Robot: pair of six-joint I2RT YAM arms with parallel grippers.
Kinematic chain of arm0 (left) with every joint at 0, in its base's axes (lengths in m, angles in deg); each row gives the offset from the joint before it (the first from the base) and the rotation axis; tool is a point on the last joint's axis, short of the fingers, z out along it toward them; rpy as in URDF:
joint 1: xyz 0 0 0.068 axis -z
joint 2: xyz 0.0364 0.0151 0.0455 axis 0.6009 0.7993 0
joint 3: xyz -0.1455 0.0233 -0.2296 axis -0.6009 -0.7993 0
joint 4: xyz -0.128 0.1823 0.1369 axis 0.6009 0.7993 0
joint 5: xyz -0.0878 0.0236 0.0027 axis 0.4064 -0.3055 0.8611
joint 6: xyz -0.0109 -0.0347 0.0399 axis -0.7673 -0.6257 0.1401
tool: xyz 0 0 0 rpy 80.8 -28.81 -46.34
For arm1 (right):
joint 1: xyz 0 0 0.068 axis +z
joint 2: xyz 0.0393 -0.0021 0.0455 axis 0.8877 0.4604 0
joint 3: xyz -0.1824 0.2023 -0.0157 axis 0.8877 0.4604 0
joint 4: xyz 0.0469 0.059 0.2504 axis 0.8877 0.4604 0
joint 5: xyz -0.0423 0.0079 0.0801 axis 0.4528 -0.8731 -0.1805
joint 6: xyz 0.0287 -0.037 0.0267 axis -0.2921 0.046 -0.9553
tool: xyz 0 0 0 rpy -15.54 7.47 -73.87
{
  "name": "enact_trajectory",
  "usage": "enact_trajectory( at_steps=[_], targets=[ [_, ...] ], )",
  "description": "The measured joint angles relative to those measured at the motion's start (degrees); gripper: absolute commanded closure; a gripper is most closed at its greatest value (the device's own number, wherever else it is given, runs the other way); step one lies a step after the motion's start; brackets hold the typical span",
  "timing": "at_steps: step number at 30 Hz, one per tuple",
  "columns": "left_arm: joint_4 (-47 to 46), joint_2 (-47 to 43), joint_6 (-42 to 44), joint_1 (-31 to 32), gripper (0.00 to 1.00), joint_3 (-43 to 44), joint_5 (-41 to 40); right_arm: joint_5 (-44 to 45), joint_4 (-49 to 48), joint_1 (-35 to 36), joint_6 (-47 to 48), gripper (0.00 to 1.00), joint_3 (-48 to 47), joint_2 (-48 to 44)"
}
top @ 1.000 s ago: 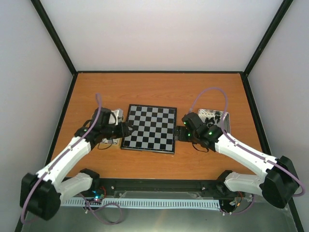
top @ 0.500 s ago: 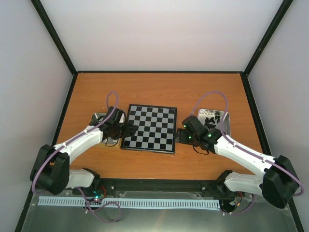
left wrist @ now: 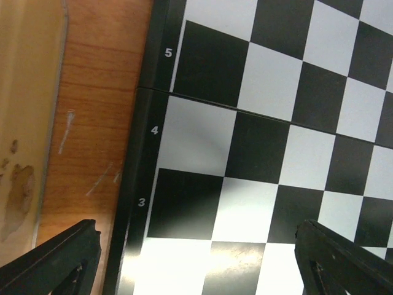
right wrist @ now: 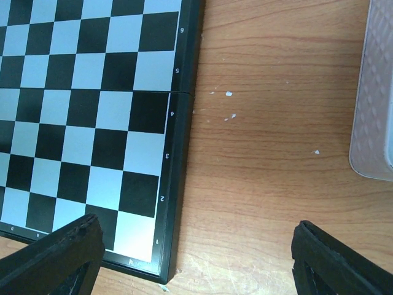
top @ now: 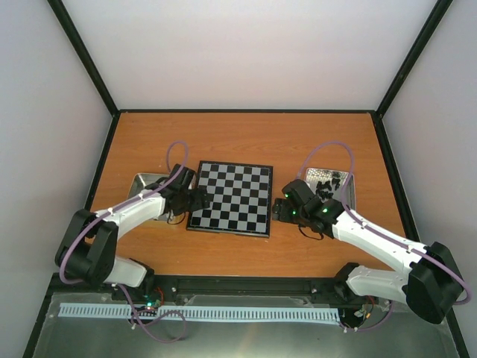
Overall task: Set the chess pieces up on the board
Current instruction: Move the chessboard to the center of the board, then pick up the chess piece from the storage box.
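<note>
Light and image quality, three views: bright, diffuse, no hard shadows.

Top view: even overhead light. The table (top: 246, 138) is uniformly lit, with only faint soft shadows under the arms. The walls carry a slight lilac cast, and fine detail is low. Left wrist view: the board (left wrist: 264, 123) is sharp, with a blown-out glare patch on its squares at the bottom of the frame. The left tin (left wrist: 24, 123) is out of focus and yellowish. The left gripper's fingers (left wrist: 55, 258) are underexposed silhouettes. Right wrist view: wood grain and rim numerals are crisp. The right tin (right wrist: 374, 92) is soft at the frame edge. The right gripper's fingers (right wrist: 55, 252) are dark and slightly blurred.
</note>
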Motion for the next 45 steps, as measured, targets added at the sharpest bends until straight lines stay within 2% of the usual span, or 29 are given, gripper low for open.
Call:
enact_trajectory(
  at_steps=[7, 13, 19, 25, 32, 35, 36, 39, 45],
  targets=[
    [-2.6, 3.0, 0.4, 0.0, 0.08, 0.1, 2.3, 0.5, 0.0, 0.0, -0.2, 0.16, 0.0, 0.0],
    [-4.0, 5.4, 0.9, -0.1, 0.17, 0.5, 5.3, 0.9, 0.3, 0.0, -0.2, 0.16, 0.0, -0.6],
    [-7.0, 5.4, 0.7, -0.1, 0.25, -0.2, 12.6, 1.3, 0.3, 0.0, -0.2, 0.16, 0.3, -1.5],
    [-7.8, 4.5, 0.9, -0.1, 0.22, -0.4, 16.5, 1.0, 0.4, 0.0, -0.2, 0.16, 1.4, -1.2],
    [-0.1, -3.8, 3.4, 0.0, 0.15, 4.4, 9.9, 0.6, 0.3, 0.0, 0.4, 0.16, 1.4, -1.7],
    [3.7, -8.6, 4.3, 0.0, 0.21, 7.5, 5.1, 0.0, -0.6, 0.0, 1.2, 0.17, 1.4, -1.8],
    [5.0, -10.3, 4.5, -0.1, 0.27, 8.3, 2.7, -0.3, -0.9, 0.0, 1.6, 0.17, 1.3, -1.7],
    [9.2, -14.6, 5.2, -2.4, 0.38, 10.0, -2.3, -0.3, -1.9, 0.0, 2.5, 0.19, 1.1, -1.0],
    [14.4, -15.1, 7.3, -14.7, 0.42, 10.5, -7.1, -0.5, -5.7, 0.0, 2.9, 0.23, 0.9, 3.6]
  ],
)
